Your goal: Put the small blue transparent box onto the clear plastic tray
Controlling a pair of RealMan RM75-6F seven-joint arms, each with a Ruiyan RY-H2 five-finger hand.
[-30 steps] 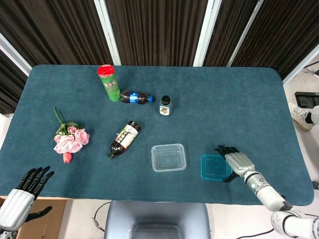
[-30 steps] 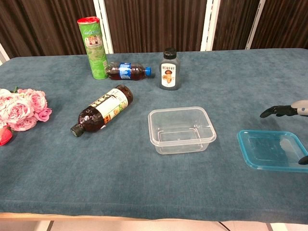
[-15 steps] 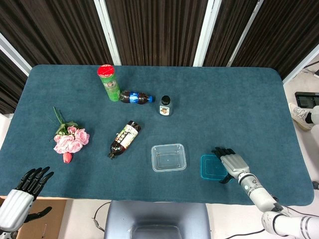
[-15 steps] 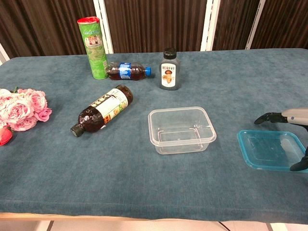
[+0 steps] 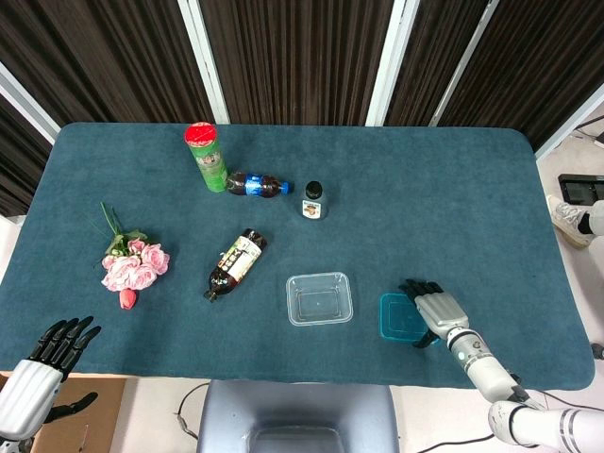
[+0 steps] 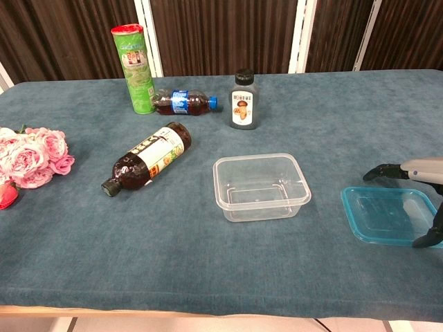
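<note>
The small blue transparent box [image 5: 398, 316] [image 6: 385, 214] lies flat on the teal cloth, right of the clear plastic tray [image 5: 320, 298] [image 6: 261, 186]. My right hand [image 5: 435, 310] [image 6: 423, 195] hangs over the box's right side, fingers spread across its far edge and thumb down at its near right corner; a grip is not visible. The tray is empty and sits a short gap left of the box. My left hand [image 5: 52, 351] hovers open off the table's near left corner, holding nothing.
A dark sauce bottle [image 5: 236, 262] lies left of the tray. Behind it stand a small dark jar [image 5: 312, 200], a lying cola bottle [image 5: 258, 184] and a green chip can [image 5: 206, 157]. Pink roses [image 5: 131, 265] lie at the left.
My right hand has slid a little left and toward the table's near edge, further over the blue box, with the thumb dropping to its near right corner. The box and tray have not moved.
</note>
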